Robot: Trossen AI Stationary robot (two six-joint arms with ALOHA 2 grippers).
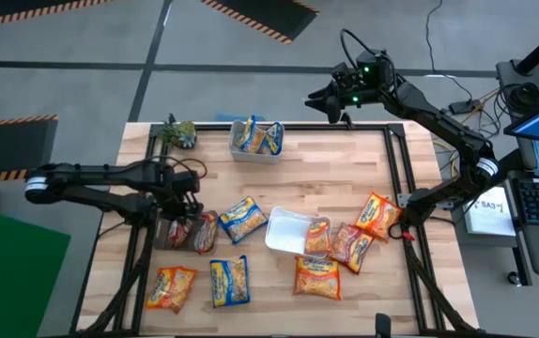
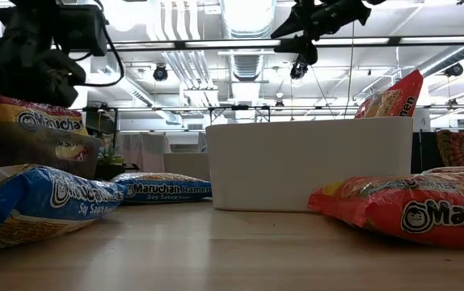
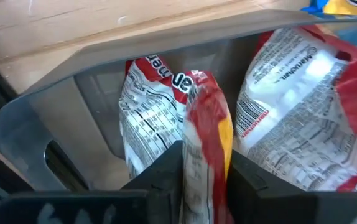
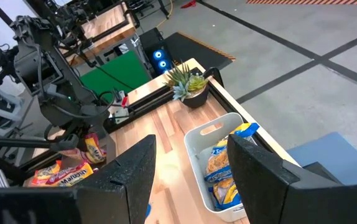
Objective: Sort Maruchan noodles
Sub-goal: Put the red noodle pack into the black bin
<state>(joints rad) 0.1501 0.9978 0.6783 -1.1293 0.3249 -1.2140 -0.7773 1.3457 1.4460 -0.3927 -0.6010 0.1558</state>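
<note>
A: Closest to the table's front edge?

B: Three packets in a row: an orange packet at about 7 o'clock, a blue-and-yellow packet beside it, another orange one near 5 o'clock.

A: And mid-table?

B: At 9 o'clock the left gripper is clamped on a red packet, holding it upright over the dark tray, where a second red packet already leans. Another blue-and-yellow packet lies just beside that tray. Toward the centre sits a white tray with an orange packet inside, more orange and pink packets spread toward 3 o'clock.

A: Farther back?

B: At 12 o'clock a light-grey bin holds blue-and-yellow packets; a potted plant stands at 11. The right gripper hangs past the far edge, fingers apart, holding nothing.
</note>
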